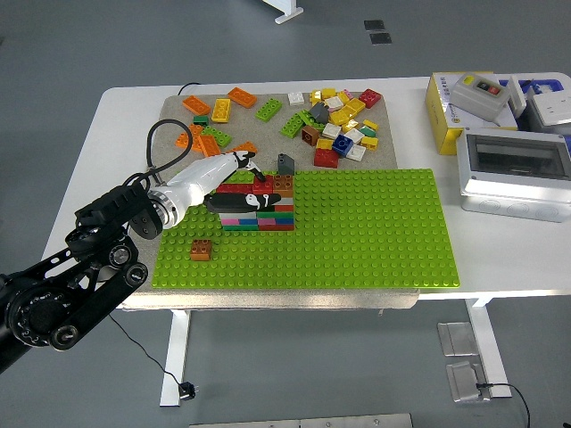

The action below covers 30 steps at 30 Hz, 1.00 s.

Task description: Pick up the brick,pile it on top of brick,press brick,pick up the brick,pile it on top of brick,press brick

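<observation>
White surface [80, 178], frame centre. Green baseplate [375, 241] carries the brick stack [259, 209] left of centre. Left hand [223, 174] covers the stack's upper left; fingers [254, 183] on the red top brick [263, 185], grip unclear. Lone brown brick [202, 250] lower left.

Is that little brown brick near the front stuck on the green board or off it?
On it: the brown brick sits flat on the green board, inside its front left corner.
</observation>
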### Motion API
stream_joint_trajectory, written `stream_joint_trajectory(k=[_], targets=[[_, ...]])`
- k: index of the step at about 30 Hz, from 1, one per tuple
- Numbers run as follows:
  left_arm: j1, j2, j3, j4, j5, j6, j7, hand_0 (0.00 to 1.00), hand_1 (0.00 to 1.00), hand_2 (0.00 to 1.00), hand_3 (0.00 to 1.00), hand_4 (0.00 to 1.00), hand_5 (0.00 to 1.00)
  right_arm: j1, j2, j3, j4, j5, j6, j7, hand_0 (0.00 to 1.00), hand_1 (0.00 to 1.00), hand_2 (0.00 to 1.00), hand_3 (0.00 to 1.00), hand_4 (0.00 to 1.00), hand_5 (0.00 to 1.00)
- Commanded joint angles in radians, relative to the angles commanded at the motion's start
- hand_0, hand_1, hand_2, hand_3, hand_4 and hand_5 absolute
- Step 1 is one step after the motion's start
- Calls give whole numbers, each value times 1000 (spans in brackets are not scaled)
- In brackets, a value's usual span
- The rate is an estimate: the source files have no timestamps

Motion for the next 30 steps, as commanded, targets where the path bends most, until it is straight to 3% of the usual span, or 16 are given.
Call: stream_joint_trajectory(k=[9,17,18,23,24,26,29,30], targets=[[2,22,-35,-28,-51,-8,-37,998,998,998,667,881,806,-1,-1,0,0,-1,-1,-1,723,706,717,673,410,839],[30,69,-121,-166,-133,-46,-33,998,998,998,665,874,791,-5,0,6,0,-9,-2,-4,723,706,717,673,410,839],[43,80,-141,-189,-136,-37,-45,998,998,998,736,783,661,-5,0,7,0,-13,-3,-5,723,705,718,673,409,839],[130,145,-248,-294,-135,41,-130,998,998,998,736,783,661,-12,2,11,0,-15,-3,-6,723,705,718,673,409,839],[151,160,-270,-308,-136,59,-152,998,995,998,772,771,518,-13,2,11,0,-15,-3,-6,723,706,718,673,409,839],[187,187,-311,-312,-130,89,-191,998,995,998,772,771,518,-14,2,10,0,-16,-3,-6,723,706,718,673,409,839],[244,221,-349,-272,-132,129,-249,998,995,998,772,771,518,-15,2,8,0,-19,-4,-8,723,706,718,673,409,839],[261,226,-351,-254,-137,141,-268,998,998,998,765,761,442,-15,2,8,0,-19,-4,-8,723,705,718,674,409,839]])
